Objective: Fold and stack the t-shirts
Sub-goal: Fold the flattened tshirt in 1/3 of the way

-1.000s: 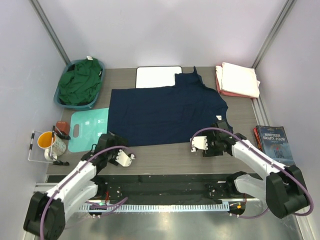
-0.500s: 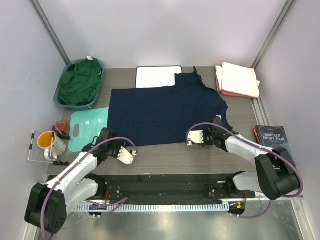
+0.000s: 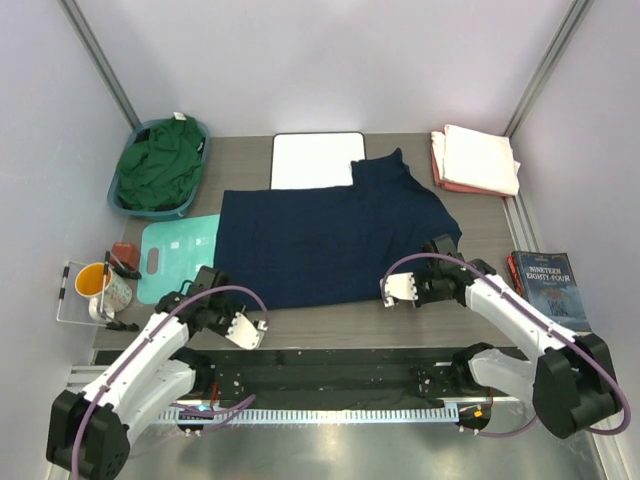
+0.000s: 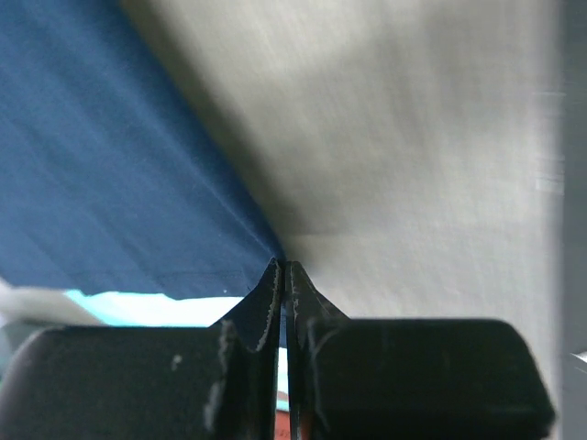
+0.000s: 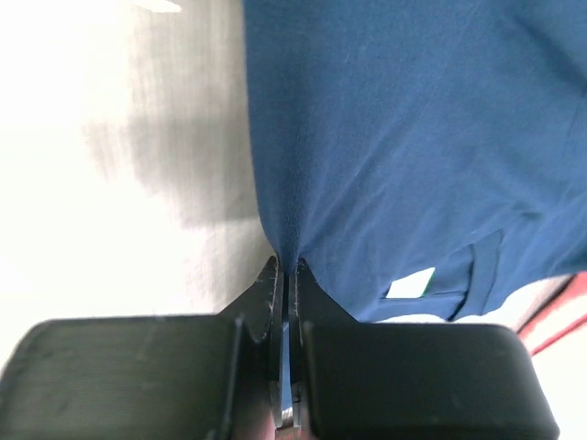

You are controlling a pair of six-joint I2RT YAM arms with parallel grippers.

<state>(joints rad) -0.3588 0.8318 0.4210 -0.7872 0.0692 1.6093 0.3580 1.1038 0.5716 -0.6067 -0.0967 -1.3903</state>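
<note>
Gripping navy shirt (image 3: 330, 235) at near edge.
Clamping left gripper (image 4: 282, 268) onto near-left corner and right gripper (image 5: 286, 266) onto near-right hem.

Setting I logged: a robot lab test cell. It held 2 units, left arm (image 3: 150, 352) and right arm (image 3: 520, 312), bolted to a wood-grain table (image 3: 320, 325), enclosed by plain walls (image 3: 320, 60) and aluminium posts (image 3: 100, 62).

The navy shirt (image 3: 330, 235) is soft matt cloth with a fine knit. Under it, the table (image 3: 330, 318) shows matt grey wood grain. Beside the shirt, the teal mat (image 3: 180, 250) is smooth plastic. The left tool (image 4: 281, 275) and right tool (image 5: 284, 275) are matt black plastic, toothed inside.
</note>
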